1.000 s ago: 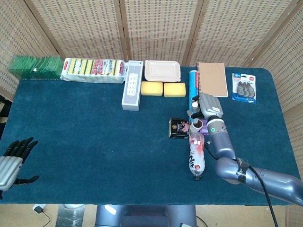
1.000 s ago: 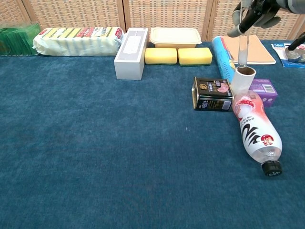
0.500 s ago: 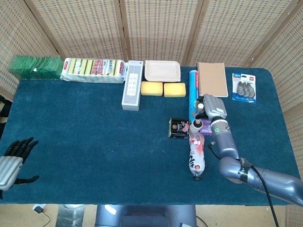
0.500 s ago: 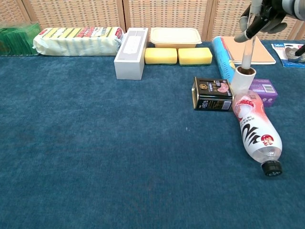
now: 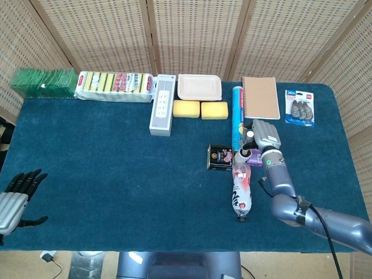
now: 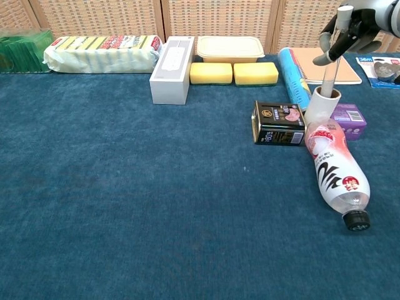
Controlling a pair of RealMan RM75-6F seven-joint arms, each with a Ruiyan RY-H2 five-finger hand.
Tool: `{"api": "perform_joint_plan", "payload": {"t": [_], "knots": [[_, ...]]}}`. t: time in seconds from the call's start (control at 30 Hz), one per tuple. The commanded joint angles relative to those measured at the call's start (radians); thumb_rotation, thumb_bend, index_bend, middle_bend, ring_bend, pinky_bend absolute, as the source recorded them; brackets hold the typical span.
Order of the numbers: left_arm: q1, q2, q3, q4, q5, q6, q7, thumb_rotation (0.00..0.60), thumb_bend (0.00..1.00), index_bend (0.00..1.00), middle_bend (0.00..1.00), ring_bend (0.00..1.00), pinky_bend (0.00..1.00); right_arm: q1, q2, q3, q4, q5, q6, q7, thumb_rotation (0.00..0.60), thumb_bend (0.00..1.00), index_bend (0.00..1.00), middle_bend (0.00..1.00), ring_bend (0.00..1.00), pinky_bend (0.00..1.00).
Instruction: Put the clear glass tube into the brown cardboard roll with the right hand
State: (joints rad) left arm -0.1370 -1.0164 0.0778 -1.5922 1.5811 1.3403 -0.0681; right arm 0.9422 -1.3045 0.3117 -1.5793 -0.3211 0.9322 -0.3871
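The brown cardboard roll (image 6: 321,105) stands on the blue cloth between a black tin (image 6: 278,124) and a purple box (image 6: 350,117), leaning a little. My right hand (image 6: 354,30) hovers above it and pinches the top of the clear glass tube (image 6: 330,69). The tube slants down to the left, and its lower end sits inside the roll's mouth. In the head view the right hand (image 5: 264,135) covers most of the tube, beside the roll (image 5: 243,154). My left hand (image 5: 14,195) rests at the table's near left edge, fingers spread, holding nothing.
A plastic bottle (image 6: 335,170) lies on its side just in front of the roll. A blue cylinder (image 6: 292,75) and a notebook (image 6: 312,64) lie behind it. Yellow sponges (image 6: 234,73), a white box (image 6: 172,61) and a lidded container (image 6: 229,47) line the back.
My right hand has shifted right and lower with the tube. The tube's lower end went from above the roll's rim down into its mouth, and the roll tipped slightly.
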Motion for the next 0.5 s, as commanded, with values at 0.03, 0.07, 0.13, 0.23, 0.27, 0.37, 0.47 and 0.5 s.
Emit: {"api": "perform_joint_plan", "payload": {"t": [0.03, 0.07, 0.13, 0.23, 0.27, 0.37, 0.47, 0.5], "knots": [[0.000, 0.000, 0.000, 0.000, 0.001, 0.001, 0.000, 0.541, 0.08, 0.02, 0.00, 0.00, 0.00, -0.008, -0.006, -0.006, 0.011, -0.018, -0.014, 0.014, 0.600, 0.46, 0.83, 0.99, 1.00, 0.92], [0.000, 0.000, 0.000, 0.000, 0.001, 0.001, -0.001, 0.540, 0.08, 0.02, 0.00, 0.00, 0.00, -0.010, -0.007, -0.007, 0.013, -0.023, -0.017, 0.018, 0.600, 0.46, 0.83, 0.98, 1.00, 0.92], [0.000, 0.000, 0.000, 0.000, 0.000, 0.000, 0.000, 0.539, 0.08, 0.02, 0.00, 0.00, 0.00, -0.013, -0.008, -0.008, 0.013, -0.030, -0.020, 0.025, 0.600, 0.45, 0.83, 0.98, 1.00, 0.91], [-0.001, 0.000, 0.000, 0.000, 0.000, -0.001, 0.001, 0.542, 0.08, 0.02, 0.00, 0.00, 0.00, -0.016, -0.008, -0.009, 0.012, -0.038, -0.022, 0.031, 0.600, 0.44, 0.83, 0.97, 1.00, 0.91], [-0.001, 0.000, 0.000, 0.000, 0.000, -0.002, 0.001, 0.544, 0.08, 0.02, 0.00, 0.00, 0.00, -0.017, -0.009, -0.010, 0.011, -0.040, -0.023, 0.033, 0.600, 0.44, 0.83, 0.97, 1.00, 0.91], [-0.001, 0.001, 0.001, -0.001, 0.003, -0.001, 0.001, 0.539, 0.08, 0.02, 0.00, 0.00, 0.00, -0.019, -0.010, -0.011, 0.009, -0.047, -0.023, 0.039, 0.600, 0.44, 0.82, 0.96, 0.98, 0.90], [0.000, 0.001, 0.002, 0.000, 0.005, 0.002, -0.001, 0.539, 0.08, 0.02, 0.00, 0.00, 0.00, -0.022, -0.010, -0.012, 0.007, -0.052, -0.024, 0.045, 0.600, 0.44, 0.81, 0.94, 0.97, 0.88], [0.001, 0.001, 0.002, 0.000, 0.005, 0.003, -0.001, 0.541, 0.08, 0.02, 0.00, 0.00, 0.00, -0.023, -0.010, -0.012, 0.007, -0.054, -0.024, 0.047, 0.600, 0.43, 0.81, 0.94, 0.96, 0.88]]}}
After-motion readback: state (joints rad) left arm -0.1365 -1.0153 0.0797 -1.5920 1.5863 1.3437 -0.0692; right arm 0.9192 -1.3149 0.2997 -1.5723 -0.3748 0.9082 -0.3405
